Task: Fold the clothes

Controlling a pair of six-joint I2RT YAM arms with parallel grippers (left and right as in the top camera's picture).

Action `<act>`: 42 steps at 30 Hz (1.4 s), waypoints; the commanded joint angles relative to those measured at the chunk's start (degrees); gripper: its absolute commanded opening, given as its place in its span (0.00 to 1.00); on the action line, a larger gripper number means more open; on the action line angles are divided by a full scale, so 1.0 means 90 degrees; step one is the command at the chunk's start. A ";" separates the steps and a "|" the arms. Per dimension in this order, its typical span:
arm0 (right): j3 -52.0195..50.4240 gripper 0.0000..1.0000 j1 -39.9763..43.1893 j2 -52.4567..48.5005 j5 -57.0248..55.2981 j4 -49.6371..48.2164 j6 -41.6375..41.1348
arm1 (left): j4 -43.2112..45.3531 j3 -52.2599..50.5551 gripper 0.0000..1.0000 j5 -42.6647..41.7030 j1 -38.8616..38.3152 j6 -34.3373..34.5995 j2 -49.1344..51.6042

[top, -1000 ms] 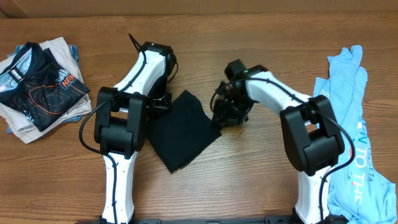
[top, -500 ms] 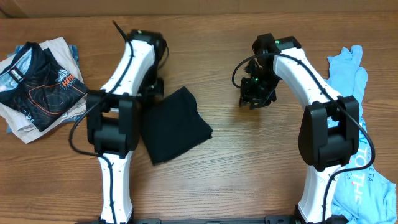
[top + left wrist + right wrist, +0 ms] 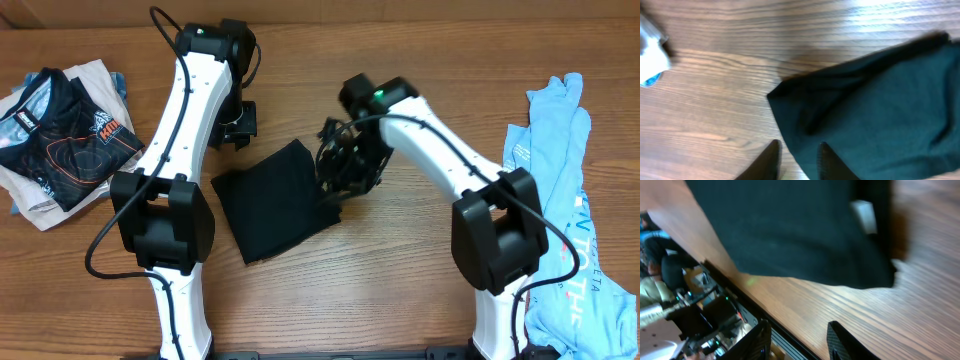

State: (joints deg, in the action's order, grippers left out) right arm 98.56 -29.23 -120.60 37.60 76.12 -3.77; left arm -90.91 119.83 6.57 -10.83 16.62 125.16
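Note:
A folded black T-shirt [image 3: 272, 203] lies as a tilted square in the middle of the table. My left gripper [image 3: 238, 122] hangs just beyond its far left corner, apart from it. In the left wrist view the left gripper [image 3: 798, 161] is open, with bare wood and the black T-shirt's [image 3: 875, 110] edge below the gap. My right gripper [image 3: 341, 176] is at the shirt's right edge. The right wrist view shows the right gripper [image 3: 799, 341] open over wood, nothing between its fingers, the black T-shirt [image 3: 790, 230] beyond the tips. A light blue tee [image 3: 562, 190] with lettering lies crumpled at the far right.
A pile of other clothes [image 3: 62, 135], topped by a dark printed shirt, sits at the left edge of the table. The light blue tee runs along the right edge down to the front. Bare wooden table [image 3: 380, 280] lies in front of the black shirt.
My left gripper has opened, let go of the black shirt and drawn back toward the far left. The right gripper swung away to the right, then came back to the shirt's right edge.

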 commanded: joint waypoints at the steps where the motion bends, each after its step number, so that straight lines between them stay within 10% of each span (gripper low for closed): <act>1: -0.0340 0.40 -0.0267 0.0253 0.0197 -0.0267 0.0015 | 0.0015 -0.0148 0.11 -0.0379 -0.0068 -0.0432 0.0007; 20: -0.2365 0.40 -0.0141 0.0182 -0.0838 -0.3191 -0.1421 | 0.1926 -0.2781 0.08 -0.0495 -0.0282 -0.1110 0.0010; 31: -0.2361 0.40 0.0969 0.0182 -0.0894 -0.4595 -0.1394 | 0.2378 -0.3478 0.04 -0.1107 -0.0304 0.0607 0.0007; 42: -0.1586 0.36 0.0993 0.0483 0.1571 -0.2055 0.0425 | 0.2450 -0.2793 0.05 -0.1226 -0.0301 0.0726 -0.0051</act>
State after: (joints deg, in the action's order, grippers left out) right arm 81.19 -18.81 -119.83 38.50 55.24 -8.47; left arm -69.41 92.29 -2.33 -13.15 21.76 124.51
